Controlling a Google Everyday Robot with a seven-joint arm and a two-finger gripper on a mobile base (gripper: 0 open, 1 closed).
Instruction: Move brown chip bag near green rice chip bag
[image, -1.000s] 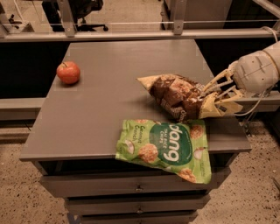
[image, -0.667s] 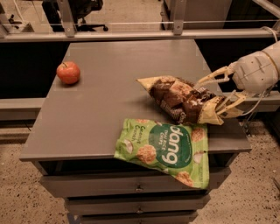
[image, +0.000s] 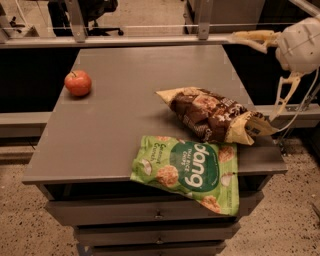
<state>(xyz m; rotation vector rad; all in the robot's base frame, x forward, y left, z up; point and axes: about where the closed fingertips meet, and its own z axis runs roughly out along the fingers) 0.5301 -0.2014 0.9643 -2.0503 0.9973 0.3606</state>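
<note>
The brown chip bag (image: 210, 116) lies on its side on the right part of the grey table (image: 125, 100), its cream end reaching the right edge. The green rice chip bag (image: 192, 167) lies flat just in front of it, nearly touching, and hangs over the table's front edge. My gripper (image: 255, 76) is open and empty, raised above and to the right of the brown bag. One finger (image: 250, 36) points left and the other finger (image: 284, 95) points down toward the bag's cream end.
A red apple (image: 77, 82) sits at the table's left side. Drawers (image: 160, 215) are under the tabletop. A metal rail (image: 150, 40) runs behind the table, with chair legs beyond it.
My gripper has let go of the brown bag's right end and pulled up and away to the right. The bag now rests on the table by the green bag.
</note>
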